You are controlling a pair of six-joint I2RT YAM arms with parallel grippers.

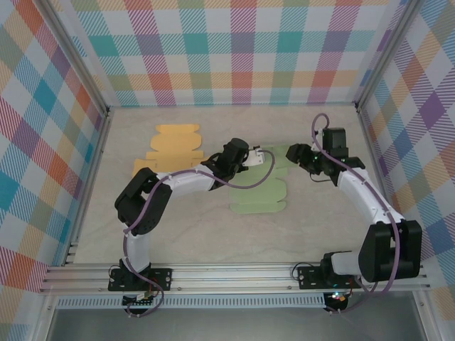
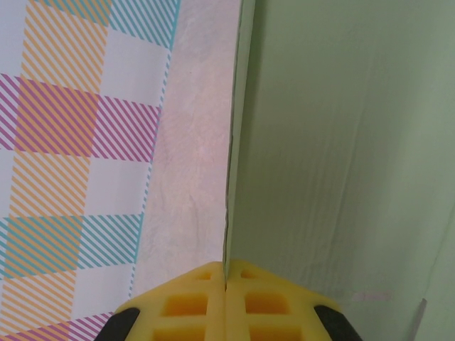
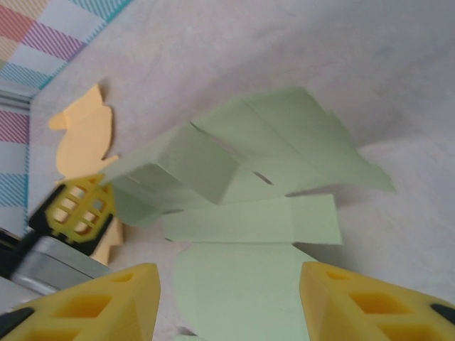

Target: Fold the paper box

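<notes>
A pale green die-cut paper box blank [image 1: 259,202] lies mid-worktop [image 1: 192,234], with some panels lifted off the surface. The left claw [image 2: 225,284] is clenched on the thin edge of one raised panel, and the right claw [image 3: 231,284] hangs spread wide above the flaps, grasping nothing. The sheet looks light, floppy and easily creased, so it is probably best pinched at panel edges near the scored folds.

The left arm [image 1: 188,183] and right arm [image 1: 359,195] had white links and black joints, each trailed by a purple cable [image 1: 249,186]. The fingers [image 2: 213,280] were yellow with square cut-outs. A green light [image 1: 334,294] possibly glowed below the right arm.
</notes>
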